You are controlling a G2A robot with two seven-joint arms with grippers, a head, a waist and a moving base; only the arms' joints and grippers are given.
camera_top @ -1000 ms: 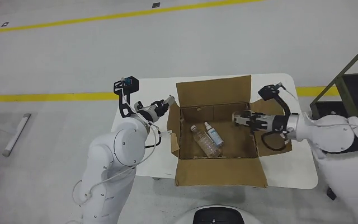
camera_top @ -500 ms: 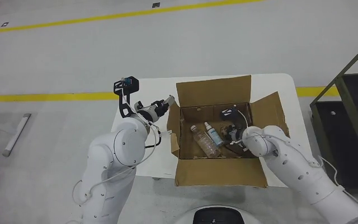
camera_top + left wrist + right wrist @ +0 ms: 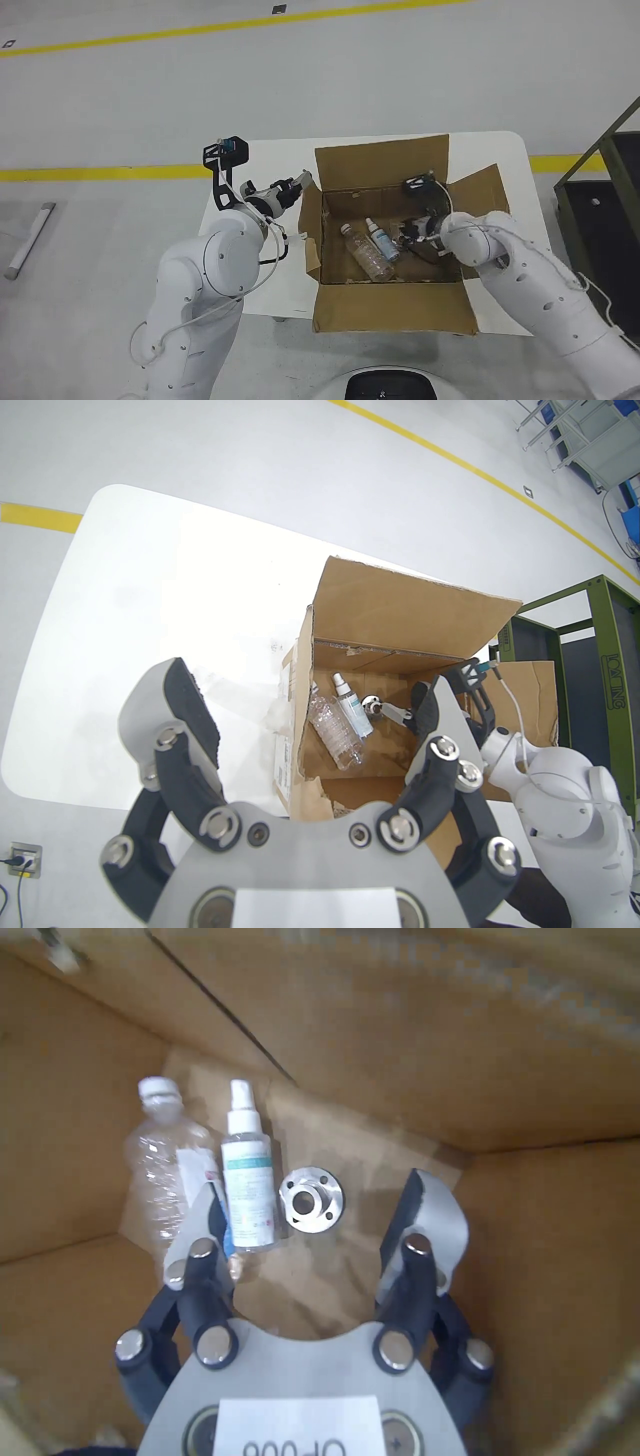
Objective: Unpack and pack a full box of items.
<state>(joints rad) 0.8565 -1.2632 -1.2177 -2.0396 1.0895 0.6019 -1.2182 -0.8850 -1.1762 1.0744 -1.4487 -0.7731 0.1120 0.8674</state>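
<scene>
The top camera looked down on the whole table (image 3: 480, 150) and open cardboard box (image 3: 380, 160), the left wrist camera faced that box from beside it, and the right wrist camera hung close inside, all sharing its floor.

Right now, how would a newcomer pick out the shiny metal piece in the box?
On the white table stands an open cardboard box, three things side by side on its floor. Beside the white spray bottle, away from the clear water bottle, lies the metal flange: the only non-bottle, a silver disc with a centre hole ringed by small holes.
</scene>
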